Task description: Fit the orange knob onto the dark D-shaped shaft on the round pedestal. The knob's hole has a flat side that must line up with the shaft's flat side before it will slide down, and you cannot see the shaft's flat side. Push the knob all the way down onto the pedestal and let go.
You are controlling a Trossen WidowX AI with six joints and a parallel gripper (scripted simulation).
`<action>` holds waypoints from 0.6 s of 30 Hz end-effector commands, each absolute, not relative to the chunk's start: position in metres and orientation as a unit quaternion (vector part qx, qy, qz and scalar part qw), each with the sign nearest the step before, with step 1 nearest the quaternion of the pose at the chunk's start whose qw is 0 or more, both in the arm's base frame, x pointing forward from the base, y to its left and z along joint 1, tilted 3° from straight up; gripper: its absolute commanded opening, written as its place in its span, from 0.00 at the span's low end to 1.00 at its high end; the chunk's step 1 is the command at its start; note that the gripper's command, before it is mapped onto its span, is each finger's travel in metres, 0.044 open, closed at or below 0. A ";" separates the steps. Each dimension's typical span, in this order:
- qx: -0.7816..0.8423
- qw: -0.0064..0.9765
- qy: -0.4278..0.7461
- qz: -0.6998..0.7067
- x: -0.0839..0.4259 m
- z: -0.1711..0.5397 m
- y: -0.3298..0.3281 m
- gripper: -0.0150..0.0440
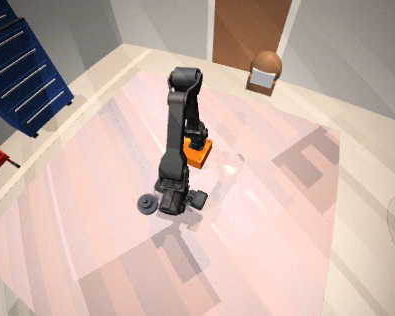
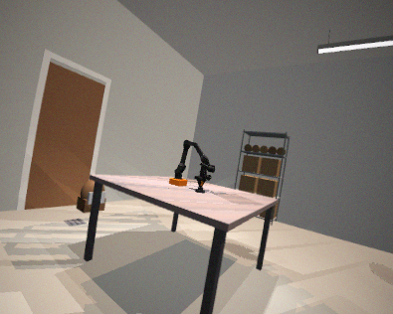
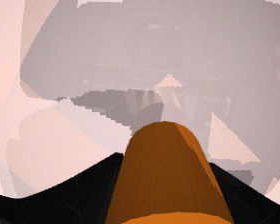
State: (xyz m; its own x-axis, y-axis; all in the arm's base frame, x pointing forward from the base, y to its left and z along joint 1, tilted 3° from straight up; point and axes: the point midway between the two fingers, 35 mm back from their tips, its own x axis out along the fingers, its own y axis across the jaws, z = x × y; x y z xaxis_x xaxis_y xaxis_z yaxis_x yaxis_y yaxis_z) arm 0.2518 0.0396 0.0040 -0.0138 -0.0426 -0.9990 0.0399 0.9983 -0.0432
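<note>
The orange knob (image 3: 166, 172) is between the two black fingers of my gripper (image 3: 163, 167), which is shut on it. In the wrist view the knob fills the lower middle, with a finger against each side. In the top view the arm hides the knob and the fingertips. The dark round pedestal (image 1: 141, 206) (image 2: 200, 190) stands on the table just left of the gripper in the top view. Its shaft (image 1: 146, 201) is bare; its flat side cannot be made out. I cannot tell whether the knob touches the table.
The arm's orange base (image 1: 199, 157) (image 2: 178, 182) stands behind the gripper in the top view. The pink table top (image 1: 267, 225) (image 2: 136, 188) carries broad shadows and light patches. A blue cabinet (image 1: 24, 75) and a brown door (image 1: 249, 30) are beyond the table.
</note>
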 end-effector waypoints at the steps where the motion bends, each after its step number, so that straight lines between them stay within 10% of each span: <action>1: 0.000 0.709 0.704 -0.029 0.262 0.029 0.042 0.25; 18: 0.000 0.709 0.704 -0.029 0.262 0.124 0.046 0.25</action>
